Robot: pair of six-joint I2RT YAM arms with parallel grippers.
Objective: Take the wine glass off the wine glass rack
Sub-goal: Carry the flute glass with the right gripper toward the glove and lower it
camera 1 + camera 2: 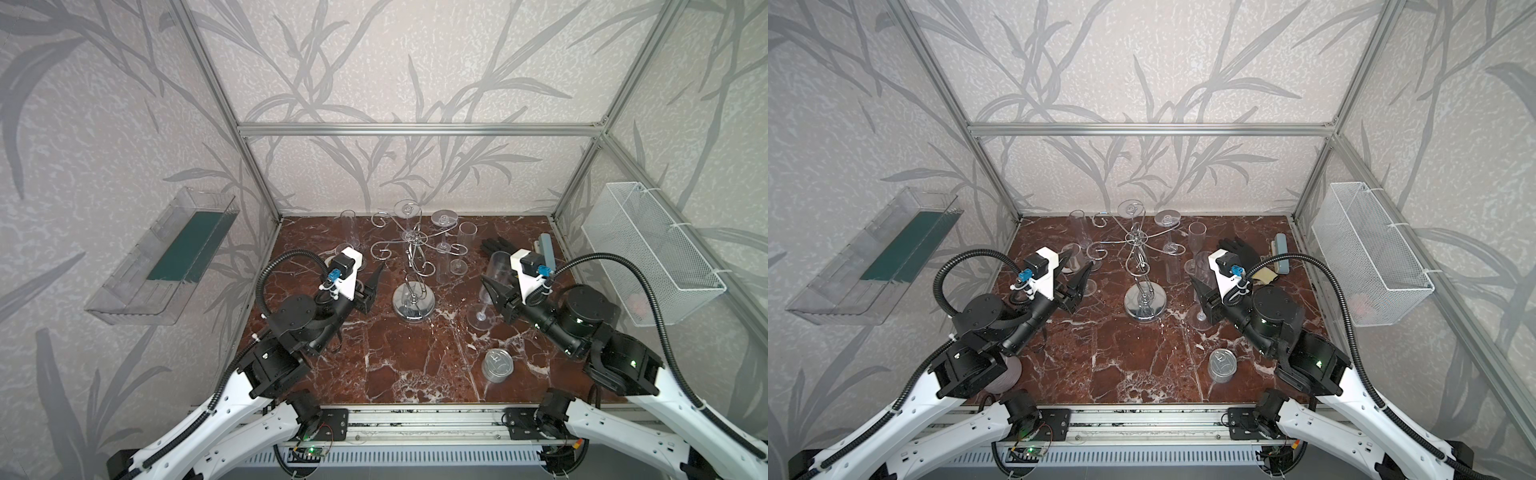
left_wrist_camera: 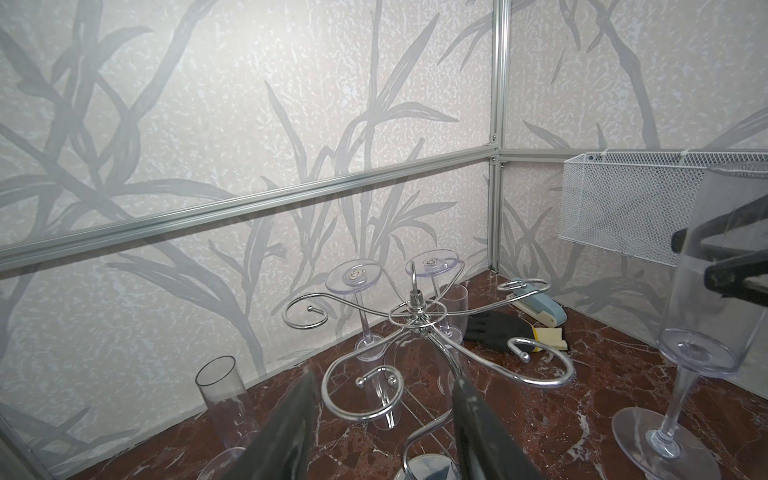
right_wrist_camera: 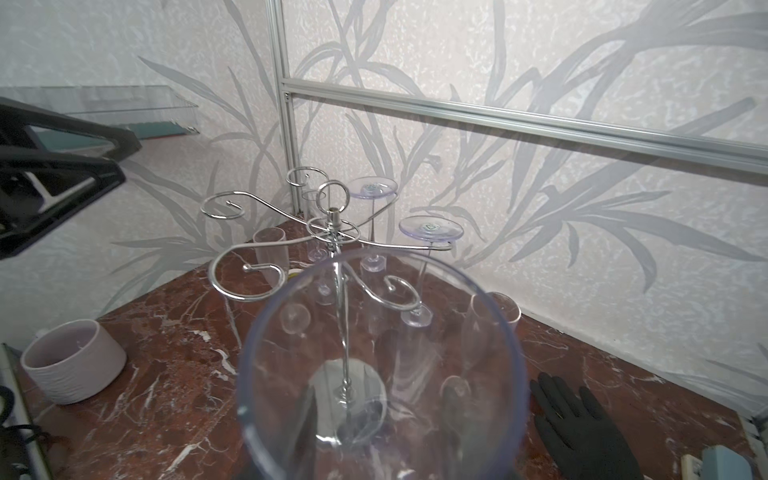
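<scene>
Right end effector [image 1: 495, 291] is clamped around the bowl of the wine glass [image 1: 496, 266], so the glass is off the wine glass rack [image 1: 413, 239]. It's tilted, foot down but held well clear of the desk [image 1: 374, 353]. The rack stands off to that end effector's left, near but apart from it, between it and the left end effector [image 1: 1074, 272]. The left one has its fingers spread with nothing in them, and the rack's nearest curl is just ahead of it. Two hanging glasses [image 1: 406, 208] sit upside down on the rack's far arms, beyond both end effectors. A tin can [image 1: 496, 365] sits behind the right one.
</scene>
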